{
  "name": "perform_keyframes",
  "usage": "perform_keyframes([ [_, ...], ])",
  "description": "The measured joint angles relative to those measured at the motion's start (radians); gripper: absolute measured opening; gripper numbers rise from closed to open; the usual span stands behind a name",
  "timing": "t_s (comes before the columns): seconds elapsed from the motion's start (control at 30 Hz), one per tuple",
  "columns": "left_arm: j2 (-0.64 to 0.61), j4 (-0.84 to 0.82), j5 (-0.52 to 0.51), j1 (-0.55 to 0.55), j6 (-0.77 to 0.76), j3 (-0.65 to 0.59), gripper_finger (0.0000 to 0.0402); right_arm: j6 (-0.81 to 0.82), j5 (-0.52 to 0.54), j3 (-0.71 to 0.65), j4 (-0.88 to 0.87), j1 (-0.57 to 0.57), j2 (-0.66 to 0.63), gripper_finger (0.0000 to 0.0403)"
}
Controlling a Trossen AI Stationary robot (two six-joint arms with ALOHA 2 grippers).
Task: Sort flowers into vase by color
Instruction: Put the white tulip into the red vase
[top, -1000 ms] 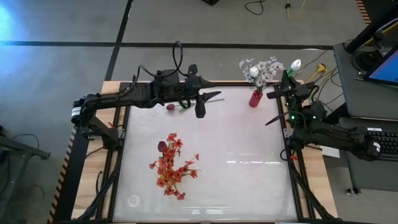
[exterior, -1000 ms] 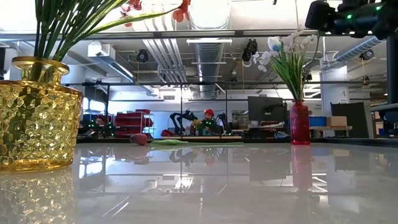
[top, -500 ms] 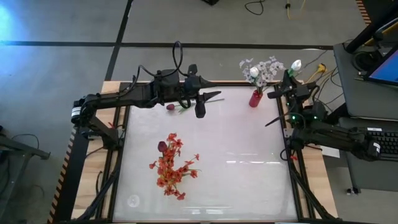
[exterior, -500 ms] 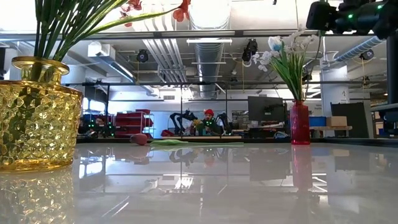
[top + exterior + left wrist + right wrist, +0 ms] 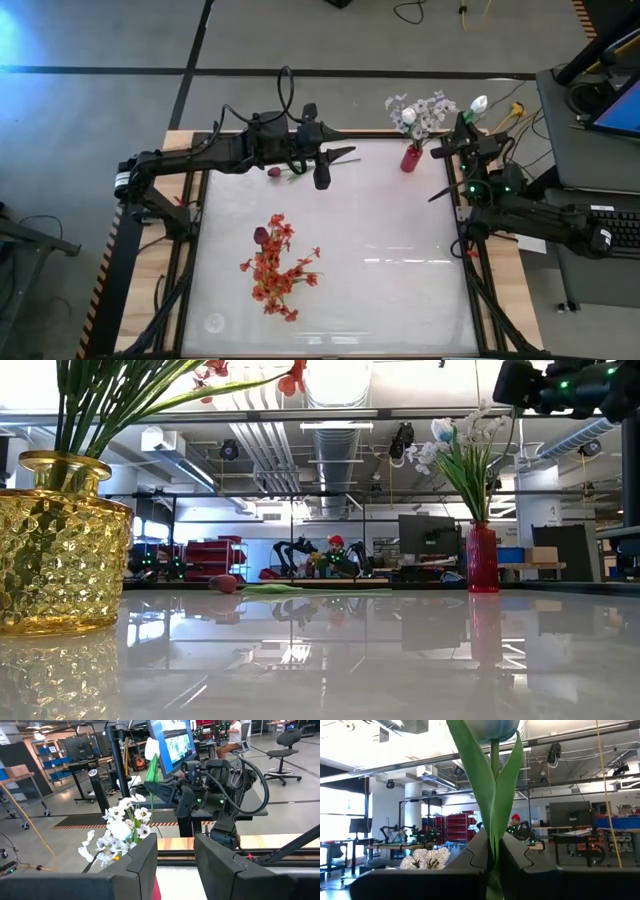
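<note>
The white bud [image 5: 478, 103] on its green stem stands upright in my right gripper [image 5: 463, 132], which is shut on it beside the table's far right corner, just right of the red vase [image 5: 411, 158] with the white and pale lavender sprays [image 5: 422, 110]. My left gripper [image 5: 340, 153] is open and hovers over the far middle of the table. Under its arm a maroon tulip bud [image 5: 274, 172] lies flat on the table. The yellow vase [image 5: 60, 545] holds the red-orange sprays [image 5: 275, 265] and a maroon bud [image 5: 261, 235]. My right gripper pinches the white bud's stem [image 5: 493, 851] between its two fingers, where the long green leaves [image 5: 506, 785] wrap it, well below the bud [image 5: 151, 747]. The fingers lie level and across the stem, pointing toward the far edge. The flower stands upright, lifted clear of the table.
The glossy white table has free room across its middle and right half [image 5: 400, 270]. The red vase [image 5: 481, 558] stands at the far right, the yellow vase toward the near left. Beyond the table are desks, monitors and a person in a red cap [image 5: 336, 546].
</note>
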Motion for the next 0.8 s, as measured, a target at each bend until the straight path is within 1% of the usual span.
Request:
perform_keyframes([
  [0.2, 0.000, 0.000, 0.000, 0.000, 0.007, 0.000, 0.0115, -0.019, -0.001, 0.000, 0.001, 0.000, 0.017, 0.0018],
  [0.4, 0.000, 0.000, 0.000, 0.000, 0.007, 0.000, 0.0115, 0.004, -0.001, 0.000, 0.004, 0.000, 0.034, 0.0018],
  [0.8, 0.001, -0.021, 0.000, 0.000, 0.007, 0.000, 0.0115, 0.002, 0.001, 0.000, 0.000, 0.000, 0.034, 0.0018],
])
